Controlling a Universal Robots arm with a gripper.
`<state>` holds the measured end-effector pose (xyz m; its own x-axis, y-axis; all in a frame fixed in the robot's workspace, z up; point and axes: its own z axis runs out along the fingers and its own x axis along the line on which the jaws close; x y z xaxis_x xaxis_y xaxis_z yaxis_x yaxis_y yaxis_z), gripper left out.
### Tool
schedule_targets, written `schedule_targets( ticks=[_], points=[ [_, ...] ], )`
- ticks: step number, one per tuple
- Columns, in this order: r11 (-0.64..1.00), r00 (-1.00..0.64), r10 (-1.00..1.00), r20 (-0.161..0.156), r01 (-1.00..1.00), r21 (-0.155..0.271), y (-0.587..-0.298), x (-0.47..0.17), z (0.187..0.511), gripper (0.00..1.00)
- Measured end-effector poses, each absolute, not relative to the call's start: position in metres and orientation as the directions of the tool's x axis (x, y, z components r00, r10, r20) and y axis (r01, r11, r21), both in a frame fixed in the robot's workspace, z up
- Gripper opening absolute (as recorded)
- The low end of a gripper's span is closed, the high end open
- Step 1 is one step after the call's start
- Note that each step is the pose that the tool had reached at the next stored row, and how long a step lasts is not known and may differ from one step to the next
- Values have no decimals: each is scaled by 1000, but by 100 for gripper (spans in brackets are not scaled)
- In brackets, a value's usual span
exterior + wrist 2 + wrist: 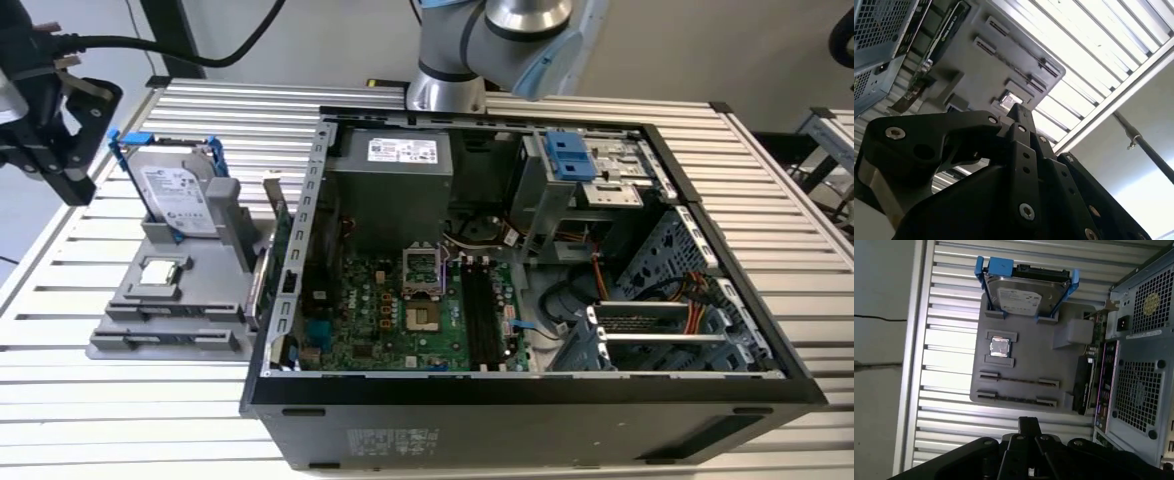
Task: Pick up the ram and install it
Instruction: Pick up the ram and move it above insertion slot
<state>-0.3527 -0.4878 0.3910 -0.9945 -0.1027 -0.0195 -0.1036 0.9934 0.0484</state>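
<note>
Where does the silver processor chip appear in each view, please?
Exterior view: processor chip on the gray tray, toward the exterior view's left.
First wrist view: chip in a tray pocket near the hard drive.
Second wrist view: chip, a bright square on the tray.
Shared landmark: the gray tray.

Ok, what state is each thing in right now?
Computer case: lying flat, side open.
Hard drive: upright in the tray.
Processor chip: flat in a tray pocket.
Card: upright between tray and case.
Gripper: in the air beside the tray, apart from the case.
</note>
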Motion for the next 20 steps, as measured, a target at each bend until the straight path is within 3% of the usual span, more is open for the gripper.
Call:
schedule_targets(
  ticks=[20],
  points=[
    [917, -918, -395, -19, -395, 48, -488, -353, 391, 0]
  ],
)
